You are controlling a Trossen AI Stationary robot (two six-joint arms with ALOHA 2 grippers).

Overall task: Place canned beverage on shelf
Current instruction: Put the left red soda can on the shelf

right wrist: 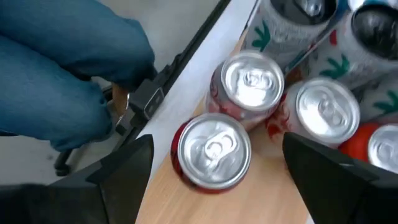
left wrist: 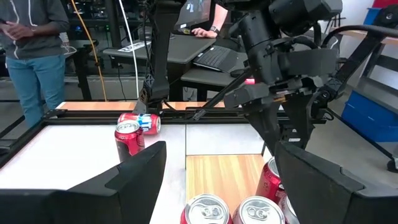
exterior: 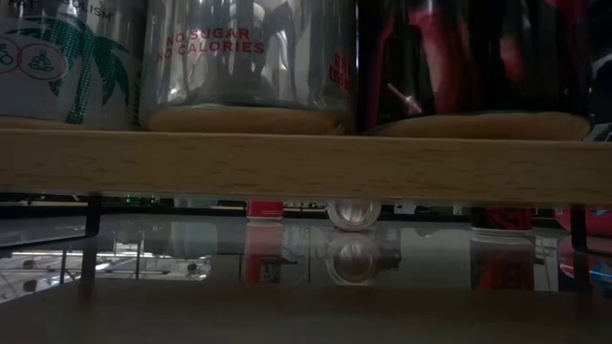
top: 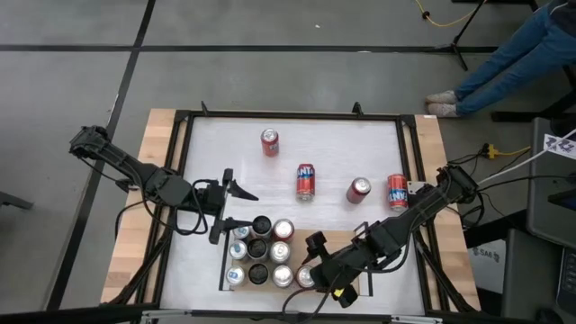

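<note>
We count four red cans loose on the white tabletop (top: 207, 144): one upright can (top: 270, 141) near the far edge, a second can (top: 306, 181) toward the middle, an upright can (top: 358, 190) beside it, and a fourth can (top: 397, 192) nearest the right rail. The shelf (top: 227, 270), at the near edge, carries a cluster of upright cans (top: 261, 252); we make out about nine, though the right arm hides part of the group. The right gripper (top: 315, 270) hangs at the cluster's right side with its fingers spread, and a red can (right wrist: 213, 152) stands on the wood between them, unpinched. The left gripper (top: 229, 209) sits just left of the cluster's far end, fingers also spread wide, holding nothing.
</note>
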